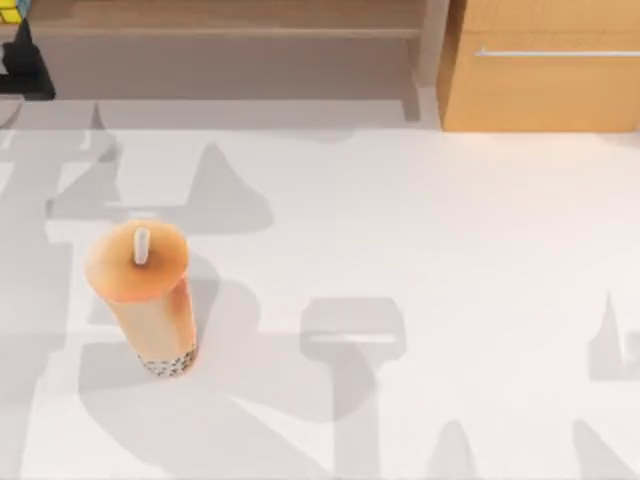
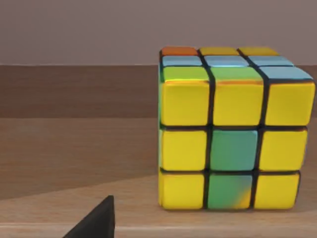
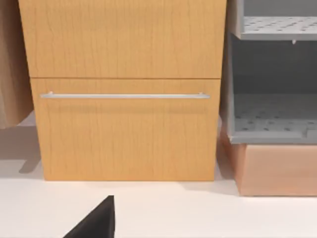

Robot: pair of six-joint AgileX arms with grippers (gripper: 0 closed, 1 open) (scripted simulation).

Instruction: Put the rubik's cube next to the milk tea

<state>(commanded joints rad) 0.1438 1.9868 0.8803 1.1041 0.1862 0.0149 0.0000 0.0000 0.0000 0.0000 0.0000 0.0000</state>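
The rubik's cube (image 2: 233,134) stands on a brown wooden shelf (image 2: 74,148); its near face is mostly yellow with two greenish squares. In the top view a corner of the rubik's cube (image 1: 14,9) peeks in at the far left back, with my left gripper (image 1: 20,62) dark just in front of it. A dark piece of that gripper (image 2: 96,220) shows close before the cube, apart from it. The milk tea (image 1: 140,295), a tall orange-tan cup with a white straw, stands on the white table's left side. My right gripper (image 3: 96,220) faces a wooden cabinet.
A light wooden cabinet (image 1: 540,70) with a silver drawer handle (image 3: 124,95) stands at the back right. A grey rack (image 3: 272,99) sits beside it on a wooden base. The shelf (image 1: 230,15) runs along the back. The white table (image 1: 420,250) spreads right of the cup.
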